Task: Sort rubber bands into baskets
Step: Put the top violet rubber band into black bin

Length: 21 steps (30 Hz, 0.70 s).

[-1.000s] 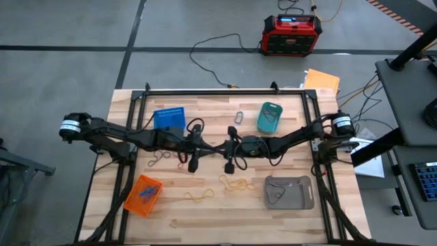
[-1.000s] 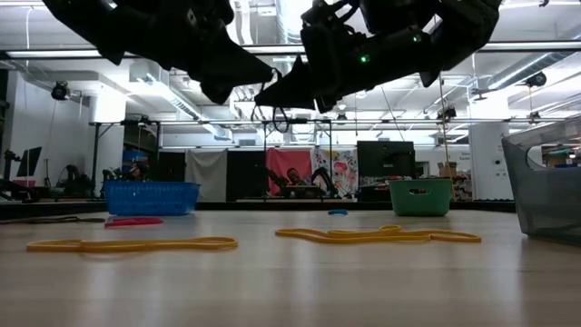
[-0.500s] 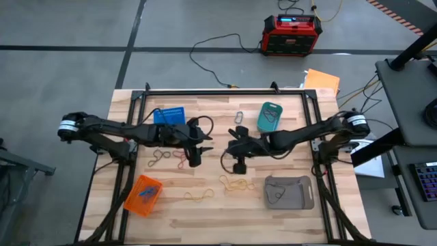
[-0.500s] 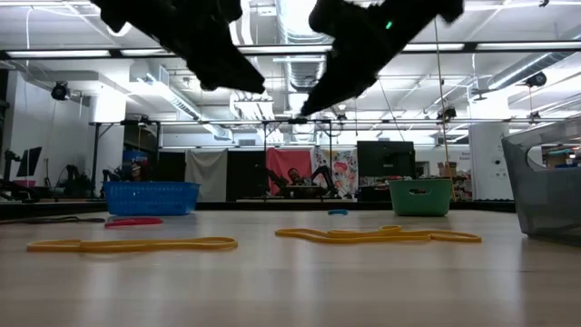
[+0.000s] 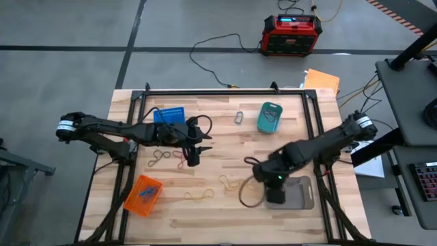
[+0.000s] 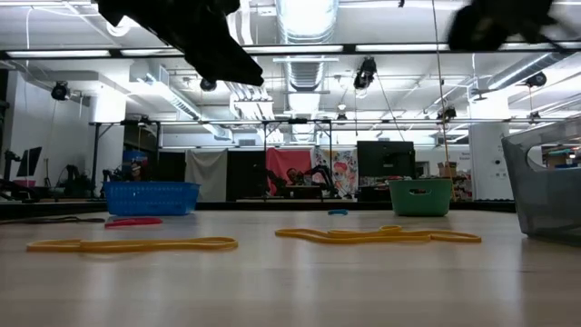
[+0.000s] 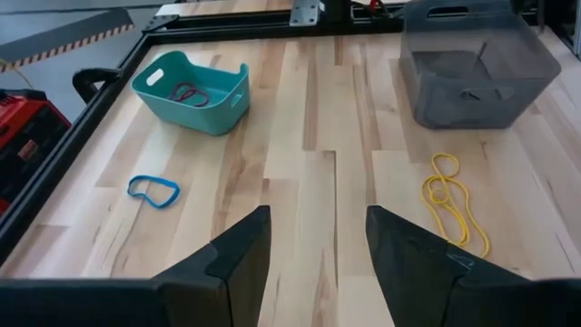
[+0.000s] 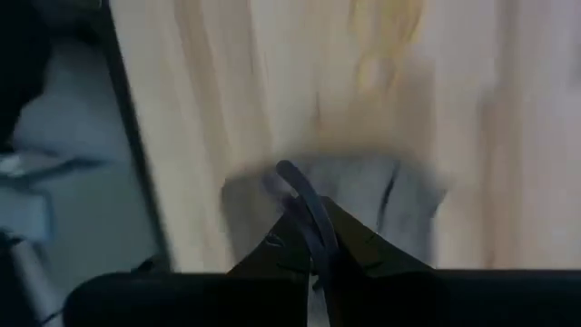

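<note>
The left gripper [image 5: 194, 158] reaches level over the desk's middle, fingers spread and empty. The right gripper [image 5: 265, 183] angles down above the grey basket [image 5: 300, 198] near the front edge, pinching a grey rubber band [image 8: 304, 211]. No readable writing.

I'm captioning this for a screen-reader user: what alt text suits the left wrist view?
The left gripper is open above a light wooden table. Beyond it lie a teal basket holding red-brown rubber bands, a loose blue rubber band, a grey basket, and tangled yellow rubber bands.
</note>
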Available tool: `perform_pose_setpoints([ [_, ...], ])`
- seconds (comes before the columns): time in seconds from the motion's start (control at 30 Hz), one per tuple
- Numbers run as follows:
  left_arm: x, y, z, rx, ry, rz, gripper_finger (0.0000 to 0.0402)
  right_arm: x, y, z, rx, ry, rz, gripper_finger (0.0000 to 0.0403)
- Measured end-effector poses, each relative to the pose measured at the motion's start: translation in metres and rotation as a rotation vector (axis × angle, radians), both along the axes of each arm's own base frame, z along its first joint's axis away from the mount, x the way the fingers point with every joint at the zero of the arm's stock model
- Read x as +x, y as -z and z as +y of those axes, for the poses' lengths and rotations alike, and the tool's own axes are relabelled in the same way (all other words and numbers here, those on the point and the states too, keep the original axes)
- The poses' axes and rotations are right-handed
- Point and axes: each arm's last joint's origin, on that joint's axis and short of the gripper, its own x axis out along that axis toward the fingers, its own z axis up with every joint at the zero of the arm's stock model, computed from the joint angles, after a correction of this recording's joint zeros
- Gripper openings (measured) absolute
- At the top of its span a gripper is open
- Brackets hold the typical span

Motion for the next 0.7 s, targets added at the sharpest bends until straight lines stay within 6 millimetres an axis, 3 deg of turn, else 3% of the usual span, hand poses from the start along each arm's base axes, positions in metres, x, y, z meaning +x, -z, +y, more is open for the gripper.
perform_pose_setpoints([
  [0.17, 0.000, 0.000, 0.000, 0.000, 0.000, -0.002, 0.0167, -0.022, 0.005, 0.018, -0.033, 0.129, 0.193, 0.0009],
  [0.37, 0.000, 0.000, 0.000, 0.000, 0.000, -0.003, 0.0167, -0.035, 0.012, 0.032, -0.058, 0.228, 0.277, 0.0009],
  [0.7, 0.000, 0.000, 0.000, 0.000, 0.000, -0.003, 0.0167, -0.053, 0.027, 0.030, -0.185, 0.377, 0.432, 0.0018],
])
